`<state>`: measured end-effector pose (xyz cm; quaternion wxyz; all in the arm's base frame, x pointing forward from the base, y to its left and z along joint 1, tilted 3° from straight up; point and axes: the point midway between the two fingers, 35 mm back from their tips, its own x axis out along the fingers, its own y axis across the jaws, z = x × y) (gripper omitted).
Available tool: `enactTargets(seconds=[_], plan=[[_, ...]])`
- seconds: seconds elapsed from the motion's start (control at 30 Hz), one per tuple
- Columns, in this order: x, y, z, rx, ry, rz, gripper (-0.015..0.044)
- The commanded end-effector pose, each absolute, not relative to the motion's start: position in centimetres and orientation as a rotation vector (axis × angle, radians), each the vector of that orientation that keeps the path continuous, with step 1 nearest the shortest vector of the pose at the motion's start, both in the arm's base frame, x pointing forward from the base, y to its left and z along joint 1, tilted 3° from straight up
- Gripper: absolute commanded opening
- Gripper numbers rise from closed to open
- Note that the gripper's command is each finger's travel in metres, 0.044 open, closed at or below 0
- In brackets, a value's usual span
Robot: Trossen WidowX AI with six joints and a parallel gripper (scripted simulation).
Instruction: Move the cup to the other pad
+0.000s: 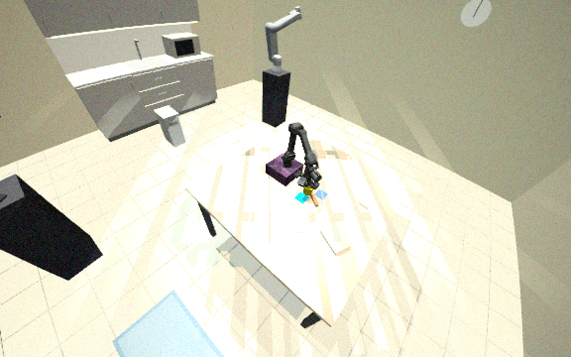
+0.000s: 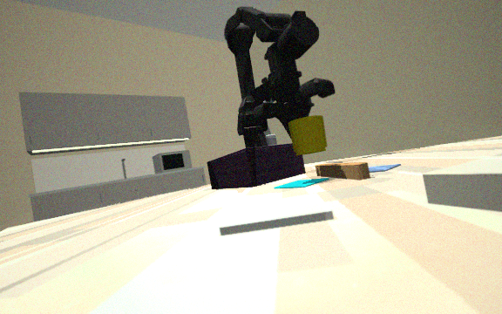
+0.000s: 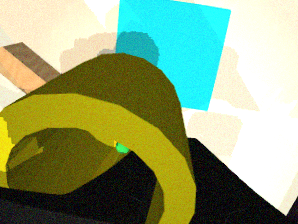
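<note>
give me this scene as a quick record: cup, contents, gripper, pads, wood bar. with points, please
cup: yellow (image 1: 307,190) (image 2: 308,135) (image 3: 145,75), held above the table, slightly tilted
contents: green marble (image 3: 122,147) visible; total unclear
gripper: shut on the cup (image 1: 309,184)
cyan pad: (image 1: 301,197) (image 2: 301,183) (image 3: 175,50) nothing on it
blue pad: (image 1: 321,194) (image 2: 385,167) nothing on it
wood bar: (image 1: 314,199) (image 2: 342,170) (image 3: 25,70) between the pads
</note>
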<state>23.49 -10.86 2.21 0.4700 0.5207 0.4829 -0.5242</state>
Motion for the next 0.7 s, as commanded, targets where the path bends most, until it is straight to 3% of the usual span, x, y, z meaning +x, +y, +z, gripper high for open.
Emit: enactTargets(seconds=[0.0, 0.67], plan=[[22.5, -11.5, 2.1, 1.271, 1.186, -1.290, 0.0000], [21.2, -13.0, 1.1, 1.269, 1.186, -1.292, 0.0000]])
